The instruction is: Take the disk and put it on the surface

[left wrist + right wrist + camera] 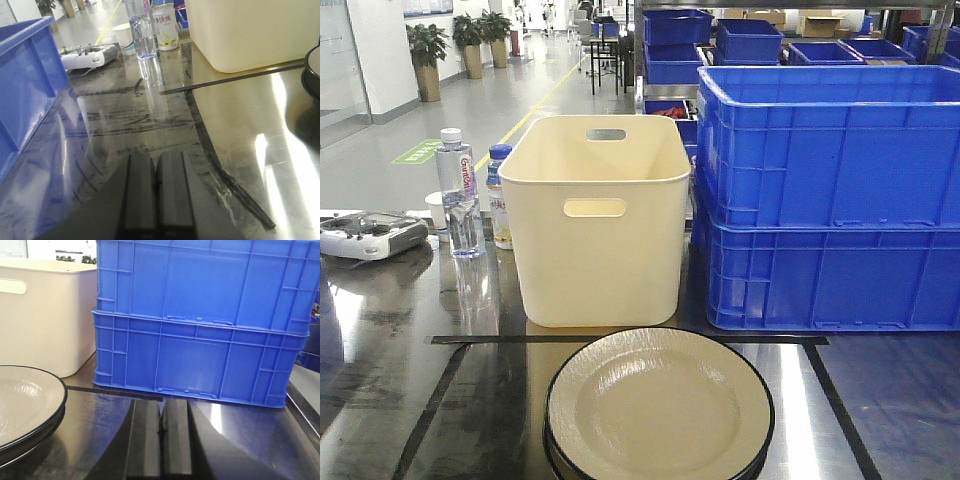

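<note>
- Cream ceramic disk with a black rim (658, 405) sits stacked on a second like it, inside the black tape rectangle (620, 340) on the shiny dark steel tabletop (380, 360), just in front of the cream plastic bin (595, 215)
- Step in hand, as I judge it: the grab has not begun; best taken at the rim, lifting only the top disk clear of the one beneath
- Left gripper (156, 192): fingers pressed together, holding nothing, high over bare steel well left of the stack
- Right gripper (161, 432): fingers pressed together, empty, near the disk's right edge, facing the stacked blue crates (200, 320)
</note>
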Controlling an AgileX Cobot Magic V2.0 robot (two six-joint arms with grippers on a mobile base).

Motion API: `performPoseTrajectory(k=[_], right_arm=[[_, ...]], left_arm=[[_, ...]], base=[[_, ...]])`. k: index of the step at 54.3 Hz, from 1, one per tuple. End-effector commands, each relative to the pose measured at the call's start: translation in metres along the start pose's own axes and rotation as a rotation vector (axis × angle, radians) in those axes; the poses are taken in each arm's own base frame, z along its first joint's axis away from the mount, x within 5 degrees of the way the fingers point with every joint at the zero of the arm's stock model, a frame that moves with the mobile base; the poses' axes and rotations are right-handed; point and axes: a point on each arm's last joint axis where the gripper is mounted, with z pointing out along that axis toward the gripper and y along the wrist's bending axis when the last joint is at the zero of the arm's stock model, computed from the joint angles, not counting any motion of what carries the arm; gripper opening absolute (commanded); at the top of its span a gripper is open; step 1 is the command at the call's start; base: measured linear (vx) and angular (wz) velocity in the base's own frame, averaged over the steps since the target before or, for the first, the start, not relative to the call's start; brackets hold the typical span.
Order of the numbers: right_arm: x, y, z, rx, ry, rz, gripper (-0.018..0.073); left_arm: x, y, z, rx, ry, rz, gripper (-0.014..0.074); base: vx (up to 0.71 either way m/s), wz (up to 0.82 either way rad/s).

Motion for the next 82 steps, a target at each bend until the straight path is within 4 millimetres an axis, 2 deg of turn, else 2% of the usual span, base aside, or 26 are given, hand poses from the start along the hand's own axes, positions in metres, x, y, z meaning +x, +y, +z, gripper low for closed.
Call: performPoseTrajectory(k=[1, 12, 18, 25, 31, 38, 45, 82], right_arm=[[-0.017, -0.001, -0.001, 0.003, -0.109, -0.015, -0.0009], [-0.017, -0.001, -0.001, 0.003, -0.109, -0.015, -0.0009], [-0.017, -0.001, -0.001, 0.003, -0.109, -0.015, -0.0009], [-0.017, -0.001, -0.001, 0.003, -0.109, -0.015, -0.0009], [-0.017, -0.001, -0.001, 0.003, -0.109, -0.015, -0.0009], [-0.017, -0.001, -0.001, 0.003, -0.109, -0.015, -0.0009], [-0.017, -0.001, -0.001, 0.002, -0.109, -0.015, -0.0009], [-0.017, -0.001, -0.001, 0.002, -0.109, -0.015, -0.0009]], left_arm=[[-0.015, 0.002, -0.002, -0.014, -0.091, -0.007, -0.0001], [-0.015, 0.002, -0.002, -0.014, -0.091, -0.007, -0.0001], [-0.007, 0.001, -0.001, -0.018, -0.115, -0.008, -0.0001], [0.02, -0.002, -0.003, -0.022, -0.223, -0.109, -0.0001], [0.051, -0.006, -0.001, -0.031, -0.292, -0.119, -0.0001], [0.085, -0.01, 0.008, -0.03, -0.314, -0.153, -0.0001], [0.088, -0.011, 0.009, -0.016, -0.245, -0.152, -0.0001], [0.089, -0.011, 0.009, -0.015, -0.241, -0.152, -0.0001]], base=[[0.0, 0.0], [0.0, 0.0], [0.0, 0.0], [0.0, 0.0], [0.0, 0.0], [0.0, 0.0], [0.0, 0.0], [0.0, 0.0]])
